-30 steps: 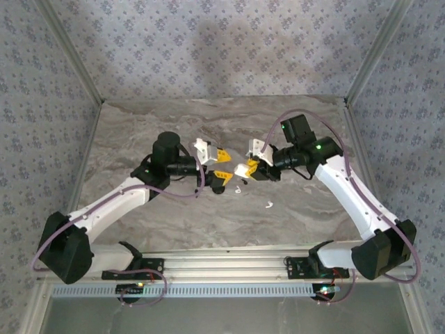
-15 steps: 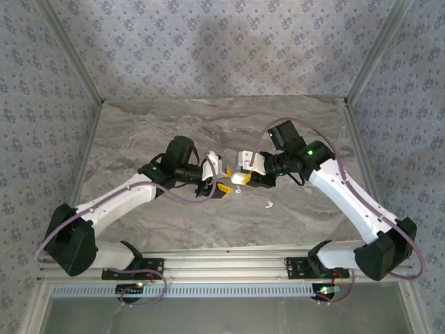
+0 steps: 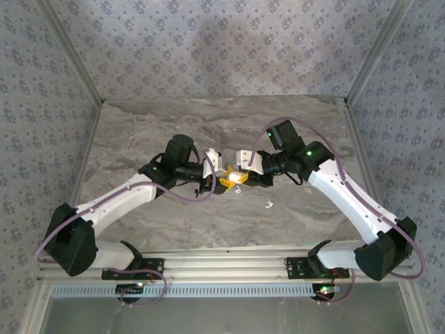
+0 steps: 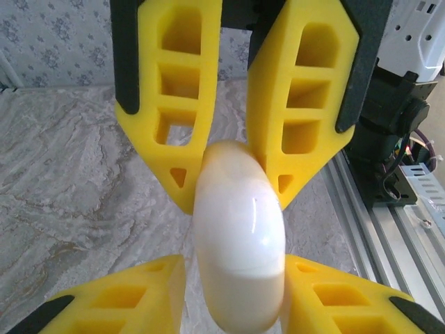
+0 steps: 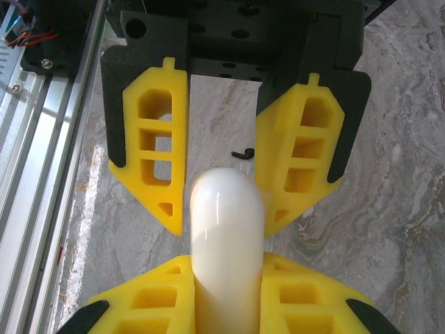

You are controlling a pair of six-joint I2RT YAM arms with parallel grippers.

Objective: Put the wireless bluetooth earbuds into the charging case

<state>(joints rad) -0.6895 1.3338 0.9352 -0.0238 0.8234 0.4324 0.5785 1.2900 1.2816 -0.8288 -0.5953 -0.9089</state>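
- You are bringing the left gripper down to meet the right one, and its jaws are narrowing around the free end of the white charging case. I cannot tell whether they are pinching it yet.
- Your right gripper is keeping the case clamped.
- A white earbud and a black earbud are lying on the table, so you are likely setting up to open the case.

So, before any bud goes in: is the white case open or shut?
Shut: the charging case shows one smooth rounded shell, no raised lid or cavity.

Glossy white case, white earbud nearby
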